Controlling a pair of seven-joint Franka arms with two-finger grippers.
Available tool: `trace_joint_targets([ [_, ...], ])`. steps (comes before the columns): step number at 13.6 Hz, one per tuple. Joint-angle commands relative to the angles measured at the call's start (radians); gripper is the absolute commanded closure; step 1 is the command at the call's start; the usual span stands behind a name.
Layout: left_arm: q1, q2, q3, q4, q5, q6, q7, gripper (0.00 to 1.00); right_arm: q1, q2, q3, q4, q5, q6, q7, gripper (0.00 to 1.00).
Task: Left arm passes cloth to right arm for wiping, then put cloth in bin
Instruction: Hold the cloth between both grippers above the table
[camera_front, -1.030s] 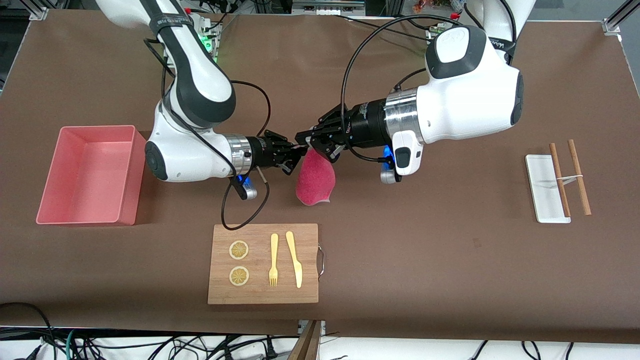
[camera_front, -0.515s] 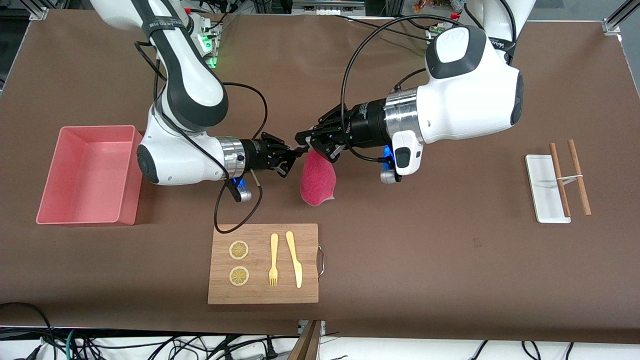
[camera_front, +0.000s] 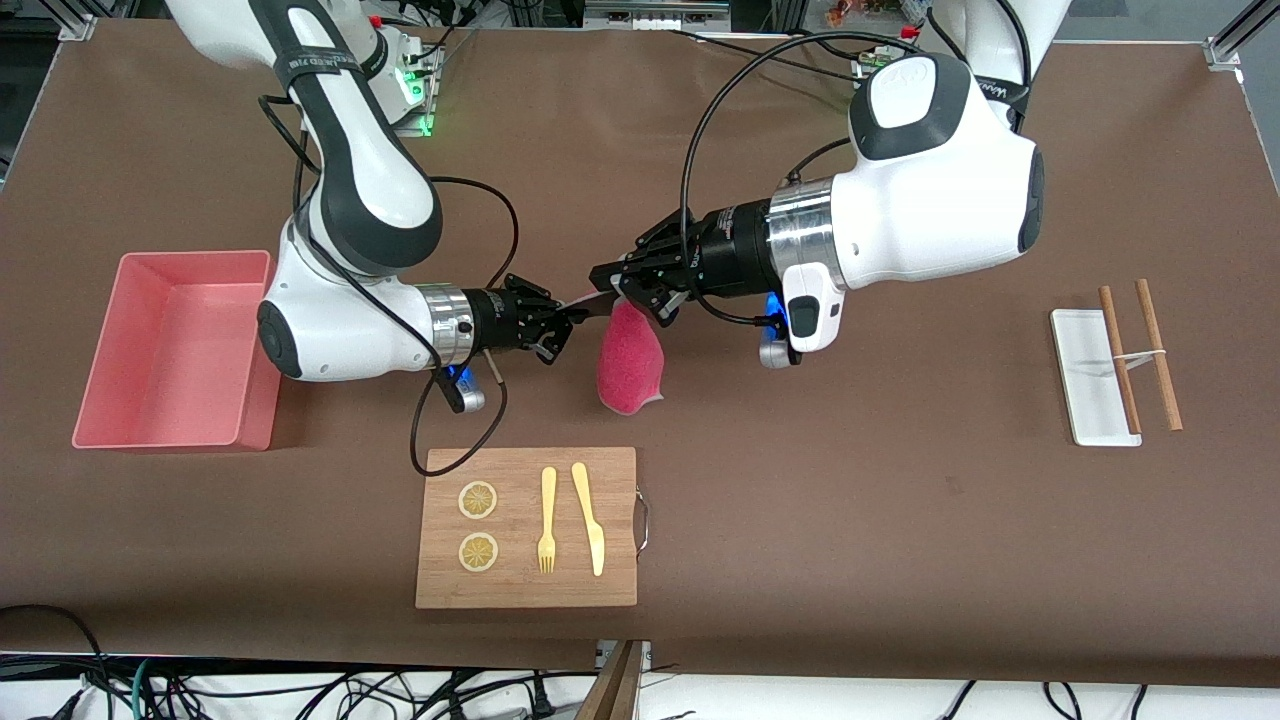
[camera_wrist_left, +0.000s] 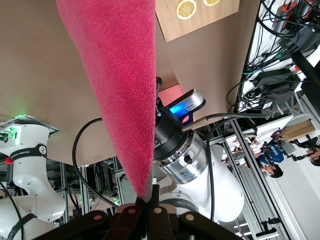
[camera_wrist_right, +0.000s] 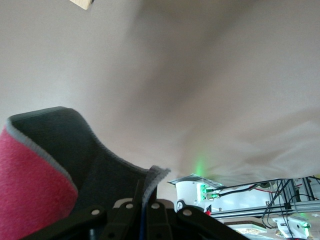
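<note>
Both grippers are pinching one top corner of the cloth (camera_front: 630, 358), which is hanging above bare brown table (camera_front: 850, 520): left gripper (camera_front: 612, 283) and right gripper (camera_front: 572, 313) with jaws pressed together. The bin (camera_front: 170, 345) is sitting toward the right arm's end; the cutting board (camera_front: 527, 527) is lying nearer the camera.

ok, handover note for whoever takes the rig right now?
Left gripper: shut on the cloth's top edge, in the air above bare table between the arms.
Right gripper: shut on a corner of the same cloth, which hangs pink side out.
Bin: at the right arm's end of the table, nothing visible in it.
Done: cloth lifted, both grippers on it.
Left: left gripper releases, right arm wipes, cloth goes in bin.
</note>
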Motion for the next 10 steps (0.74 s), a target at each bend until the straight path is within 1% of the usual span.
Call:
trace_joint_targets([
  [1,-0.006,-0.006,0.004,-0.004,-0.008,0.009,-0.005,1.0,-0.006,0.007,0.006,-0.003,-0.05,-0.007,-0.022,1.0],
  [8,-0.003,-0.001,0.005,-0.004,-0.008,0.009,-0.005,1.0,-0.008,0.002,0.004,-0.001,-0.052,-0.013,-0.028,1.0],
  [9,-0.003,-0.003,0.007,-0.004,-0.006,0.009,-0.006,0.63,-0.008,0.002,0.004,-0.001,-0.05,-0.013,-0.028,1.0],
  [10,-0.003,-0.003,0.012,-0.005,0.002,0.009,-0.003,0.01,-0.009,0.002,0.006,-0.001,-0.05,-0.012,-0.028,1.0],
])
